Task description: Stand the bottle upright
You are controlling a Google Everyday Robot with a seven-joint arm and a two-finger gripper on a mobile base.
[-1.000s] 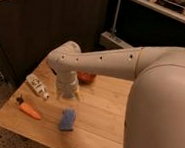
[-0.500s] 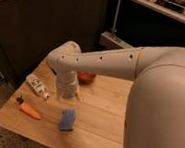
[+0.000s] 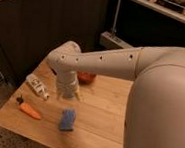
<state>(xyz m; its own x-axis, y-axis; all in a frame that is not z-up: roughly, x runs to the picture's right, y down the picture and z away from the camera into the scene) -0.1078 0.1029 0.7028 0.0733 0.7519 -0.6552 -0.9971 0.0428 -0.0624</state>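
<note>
on the wooden table point(image 3: 103, 117) the bottle point(image 3: 37, 86) lies flat; the gripper point(image 3: 67, 93) hovers just beside it, state unclear; best to grasp its middle squarely.

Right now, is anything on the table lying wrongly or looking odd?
Yes: the bottle lies on its side near the left edge of the table, not upright. The gripper hangs just right of it, above the wood.

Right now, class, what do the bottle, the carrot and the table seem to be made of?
The bottle looks plastic: smooth white, dark label print. The carrot may be a plastic toy: even orange, dark top. The table is wood: pale planks, visible seams. The gripper hangs above the table, beside the lying bottle.
</note>
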